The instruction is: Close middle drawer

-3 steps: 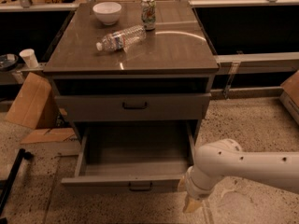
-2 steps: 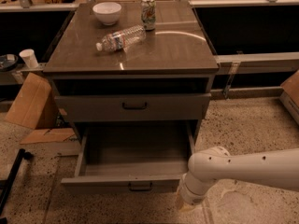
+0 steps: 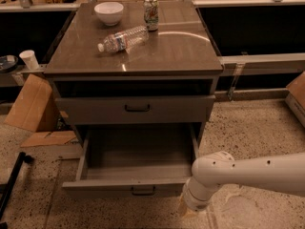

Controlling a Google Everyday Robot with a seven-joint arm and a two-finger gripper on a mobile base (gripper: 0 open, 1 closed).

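The middle drawer is pulled far out of the grey-brown cabinet and its inside is empty. Its flat front faces me low in the view, with a small dark bar handle at the centre. Above it the uppermost drawer is nearly shut. The lowest drawer is hidden under the open one. My white arm reaches in from the right. My gripper hangs below the wrist, close to the floor, just beside the right end of the open drawer's front.
On the cabinet top stand a white bowl and a can, and a plastic bottle lies on its side. Cardboard leans at the left, near a paper cup. A dark pole lies at the lower left.
My arm has moved down, bringing the wrist and gripper lower beside the right end of the open drawer's front. The drawer itself has not visibly moved.
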